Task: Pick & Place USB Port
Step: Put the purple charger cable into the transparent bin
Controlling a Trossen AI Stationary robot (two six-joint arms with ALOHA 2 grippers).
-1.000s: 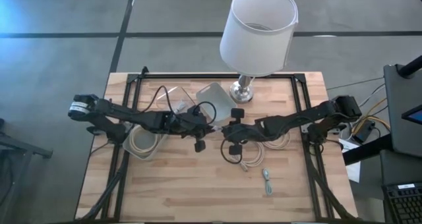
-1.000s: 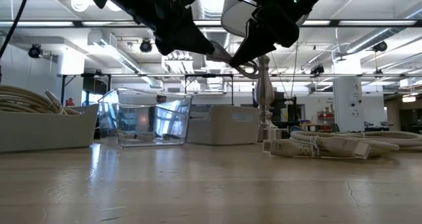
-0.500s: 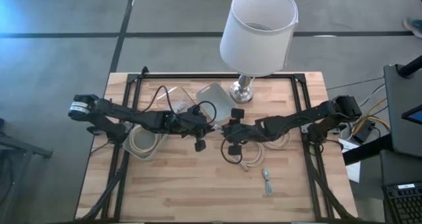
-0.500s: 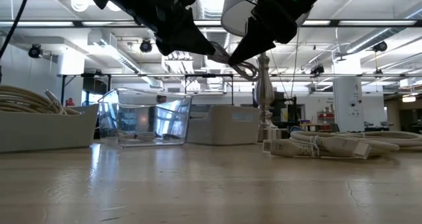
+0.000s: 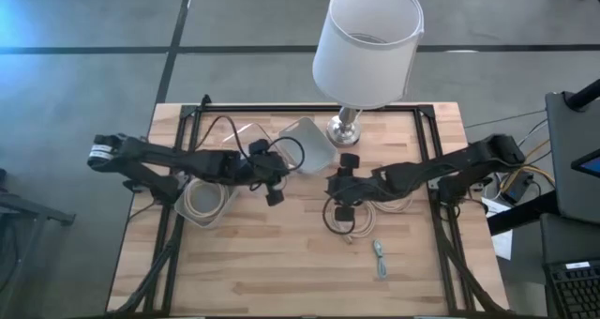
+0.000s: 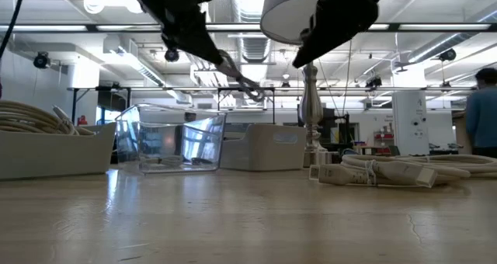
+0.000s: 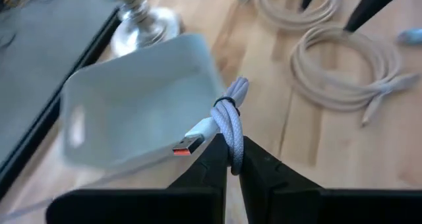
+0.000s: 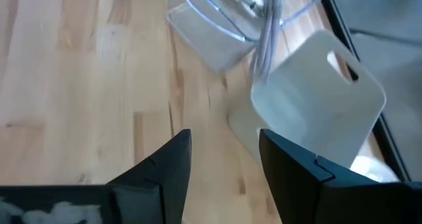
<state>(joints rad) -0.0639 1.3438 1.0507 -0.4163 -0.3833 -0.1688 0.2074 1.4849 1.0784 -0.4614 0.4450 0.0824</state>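
Note:
A bundled white USB cable [image 7: 232, 118], bound by a black tie, with an orange-tongued plug [image 7: 187, 145], is held by my shut left gripper [image 7: 231, 159] above the wood table. It hangs over the near rim of a white bin [image 7: 125, 105], which in the high view is the white bin [image 5: 307, 139] left of the lamp. In the low view the cable [image 6: 245, 85] sticks out of my left gripper [image 6: 216, 56]. My right gripper [image 8: 224, 165] stands open and empty, a little to the right of the bundle [image 5: 330, 183]. My left gripper pinches the cable bundle between its two fingers at the bundle's lower end [image 7: 233, 151], below the black tie. The bundle stands out beyond the fingertips, lifted clear of the table and the bin, with the plug pointing sideways.
A clear bin [image 5: 239, 136] stands left of the white bin, and a lamp [image 5: 366, 47] stands behind it. A bin of coiled cables [image 5: 202, 202] sits at the left. Loose cable coils [image 5: 352, 223] and a small cable [image 5: 380, 259] lie on the table's right half.
My right gripper has opened, let go of the cable bundle and drawn back toward the table's right edge. My left gripper, still shut on the bundle, has carried it toward the table's left and far side, closer to the white bin.

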